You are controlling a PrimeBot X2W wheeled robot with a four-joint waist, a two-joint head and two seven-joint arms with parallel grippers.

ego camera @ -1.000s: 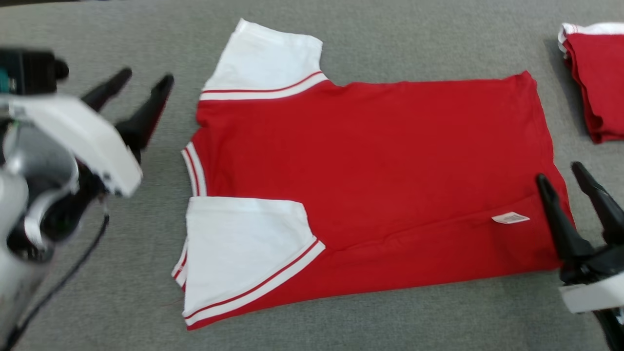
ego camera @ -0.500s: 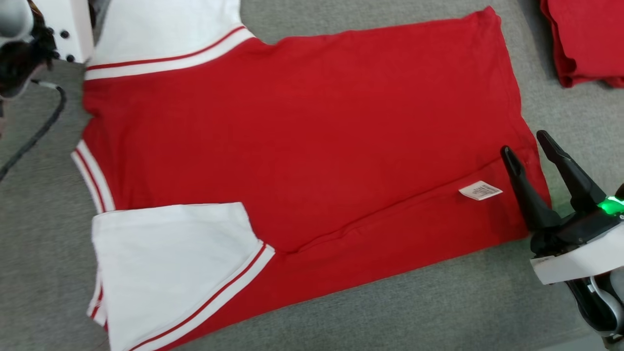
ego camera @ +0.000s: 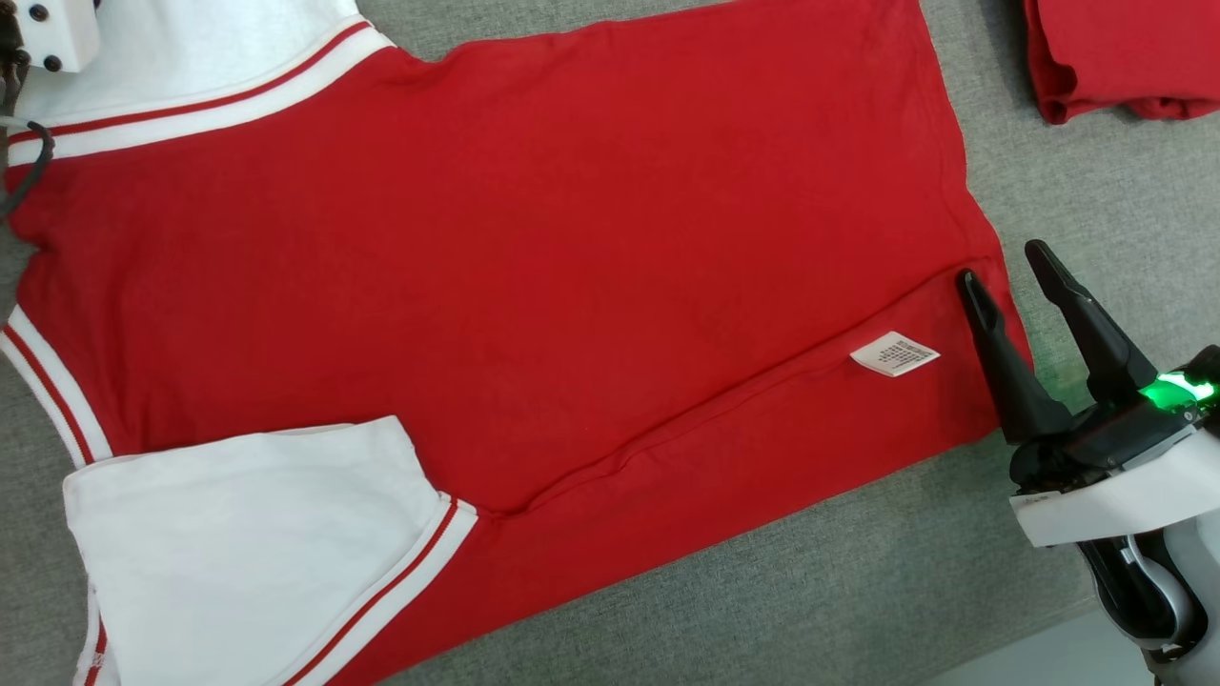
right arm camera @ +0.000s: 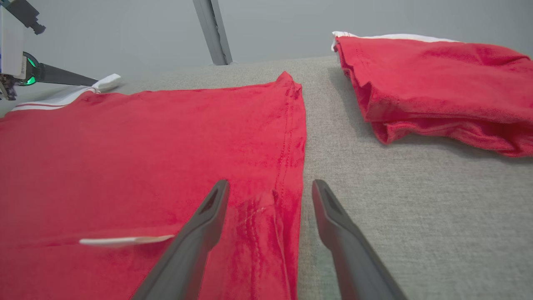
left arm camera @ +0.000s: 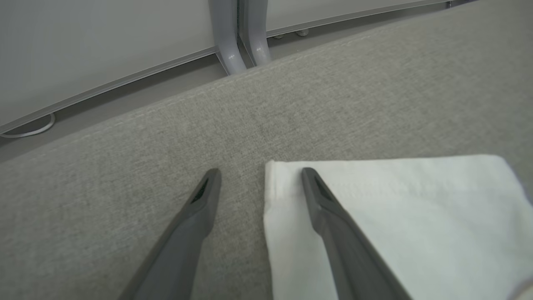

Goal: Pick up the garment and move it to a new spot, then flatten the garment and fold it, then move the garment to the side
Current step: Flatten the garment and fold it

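The garment, a red shirt [ego camera: 534, 238] with white sleeves, lies flat on the grey padded table [ego camera: 858, 591]. Its near sleeve [ego camera: 248, 543] is folded onto the body, and a white label [ego camera: 894, 353] lies near the hem. My right gripper [ego camera: 1001, 265] is open and straddles the hem's near corner [right arm camera: 287, 200], one finger over the red cloth, the other over bare table. My left gripper [left arm camera: 260, 173] is open at the corner of the far white sleeve [left arm camera: 395, 216], its right finger over the sleeve. The left wrist's white casing [ego camera: 43, 33] sits at the head view's top left.
A second red garment [ego camera: 1125, 57], folded, lies on the table beyond my right gripper [right arm camera: 270, 183], close to the shirt's hem. The table's far edge and grey metal legs [left arm camera: 237, 37] lie just past the left gripper. Pale floor [ego camera: 1067, 657] shows at the near right corner.
The head camera has moved, shifting the whole picture left and up. My left gripper has gone from beside the collar to the far sleeve. The right gripper stays at the hem corner.
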